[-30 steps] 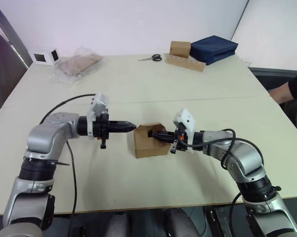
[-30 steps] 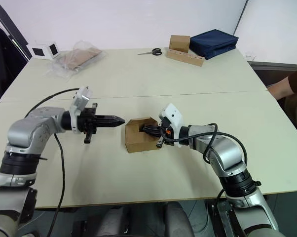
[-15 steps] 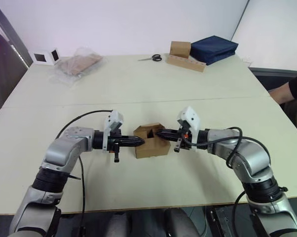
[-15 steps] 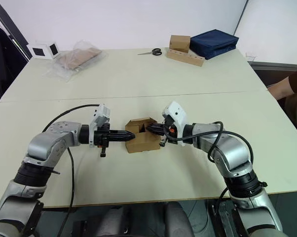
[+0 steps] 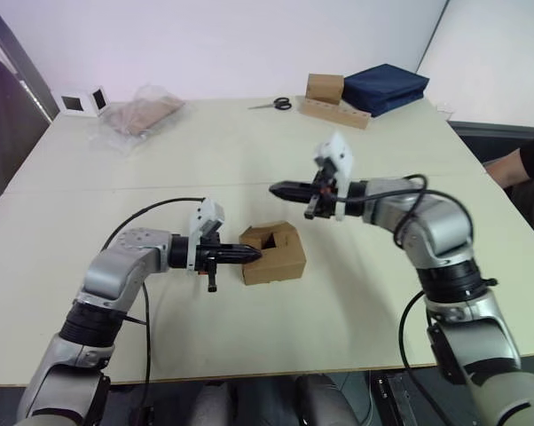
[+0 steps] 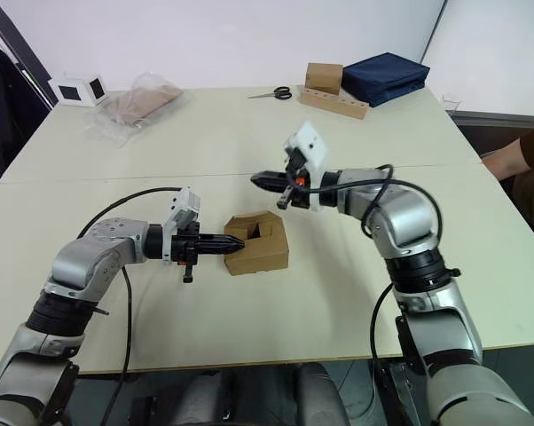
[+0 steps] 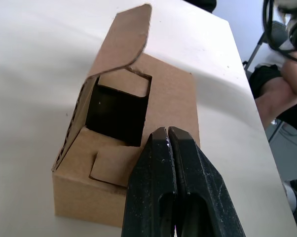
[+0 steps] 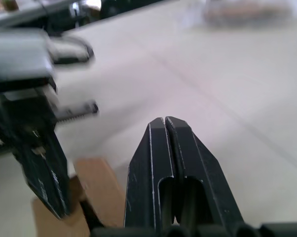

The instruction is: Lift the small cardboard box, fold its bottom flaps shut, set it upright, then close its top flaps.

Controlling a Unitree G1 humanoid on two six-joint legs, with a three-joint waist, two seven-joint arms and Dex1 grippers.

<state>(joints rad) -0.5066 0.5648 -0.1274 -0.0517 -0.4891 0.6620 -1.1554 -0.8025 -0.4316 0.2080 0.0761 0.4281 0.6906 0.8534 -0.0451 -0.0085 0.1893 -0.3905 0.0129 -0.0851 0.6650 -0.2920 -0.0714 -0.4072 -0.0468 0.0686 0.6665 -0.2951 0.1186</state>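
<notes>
Left eye view first: we see the small plain brown cardboard box (image 5: pixel 272 253) sitting on the pale cream counter (image 5: pixel 249 160), near the middle of its front half. Its upper face is partly open, with a dark square gap between the short brown cardboard flaps (image 7: pixel 120 74), one of which stands tilted up along the edge.

Our left end effector (image 5: pixel 254 256) lies level with the counter, its two black fingers clenched together and empty, the tip touching the box's left side near the top edge. In the left wrist view the same closed tip rests against the box just below the dark opening.

Our right end effector (image 5: pixel 277 188) hangs in the air behind and above the box, clear of it, pointing toward the robot's left, fingers pressed together and gripping nothing.

At the counter's far edge lie a pair of black-handled scissors (image 5: pixel 273 105) and a folded navy blue cloth bag (image 5: pixel 384 87).
</notes>
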